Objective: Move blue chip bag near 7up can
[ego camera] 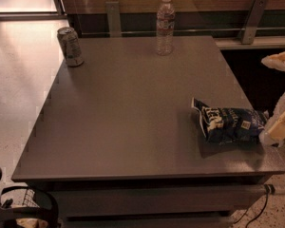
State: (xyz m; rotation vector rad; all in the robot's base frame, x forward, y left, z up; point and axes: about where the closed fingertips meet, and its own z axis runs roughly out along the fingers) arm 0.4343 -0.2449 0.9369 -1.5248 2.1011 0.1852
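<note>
The blue chip bag (pixel 230 124) lies crumpled on the grey table (pixel 133 113) near its front right corner, with white lettering facing up. The 7up can (pixel 70 46) stands upright at the table's far left corner, far from the bag. My gripper (pixel 278 129), cream-coloured, comes in from the right edge of the view and hovers above the bag's right end, not touching it. Part of the gripper is cut off by the frame edge.
A clear plastic water bottle (pixel 165 25) stands upright at the table's far edge, right of the can. Metal brackets (pixel 251 20) and a ledge run behind the table. A dark wheeled base (pixel 19 208) shows at the bottom left on the floor.
</note>
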